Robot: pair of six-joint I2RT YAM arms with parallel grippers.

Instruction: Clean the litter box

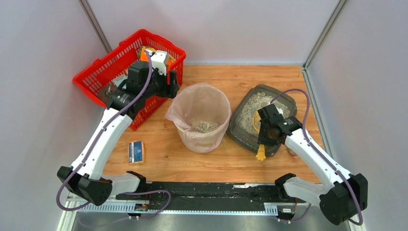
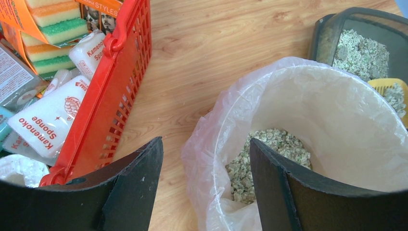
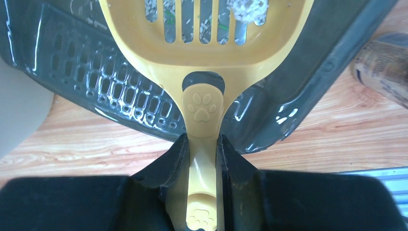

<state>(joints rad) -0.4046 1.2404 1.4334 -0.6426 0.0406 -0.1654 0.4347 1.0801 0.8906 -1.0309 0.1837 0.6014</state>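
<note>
The dark grey litter box [image 1: 240,129] with pale gravelly litter sits right of centre; its rim also shows in the right wrist view [image 3: 72,91] and the left wrist view [image 2: 323,36]. My right gripper [image 1: 267,133] is shut on the handle of a yellow slotted scoop [image 3: 204,103], whose head reaches over the box rim with a few litter grains on it. The scoop's handle end [image 1: 261,153] sticks out toward the near edge. My left gripper [image 2: 206,159] is open and empty, hovering by the far left rim of the bin [image 1: 199,115].
The round beige bin with a clear bag liner [image 2: 308,110] holds some litter at its bottom. A red mesh basket [image 1: 113,67] with sponges stands at the back left. A small blue-and-yellow sponge pack [image 1: 136,151] lies on the wooden table near the left arm.
</note>
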